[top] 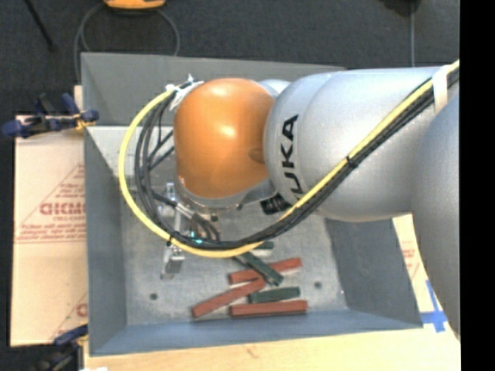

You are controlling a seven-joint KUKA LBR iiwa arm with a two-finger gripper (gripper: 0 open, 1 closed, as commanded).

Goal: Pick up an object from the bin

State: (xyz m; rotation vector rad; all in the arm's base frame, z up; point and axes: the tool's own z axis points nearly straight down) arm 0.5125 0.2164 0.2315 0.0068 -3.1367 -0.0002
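Camera view looks down into the grey metal bin [104, 230], where the silver arm [363, 145] reaches in from the right. Its orange cover [220, 137] sits over the middle of the bin, ringed by yellow and black cables [131, 184]. Below the cover the gripper [175, 255] hangs low over bare floor in the left-middle part of the bin. Whether it is open or closed cannot be told, since the cover and cables hide most of it. The loose things lie in a small heap to its right, toward the near wall, apart from the gripper. Closest is a long reddish-brown bar [228, 300], lying slantwise with its left end pointing toward the near-left. Just right of it a second reddish-brown bar [268, 308] lies level along the near wall, and a dark green bar [277, 294] rests just beyond it. Farther back a third reddish-brown bar [280, 267] and another dark green piece [260, 269] cross each other beside the cable loop.
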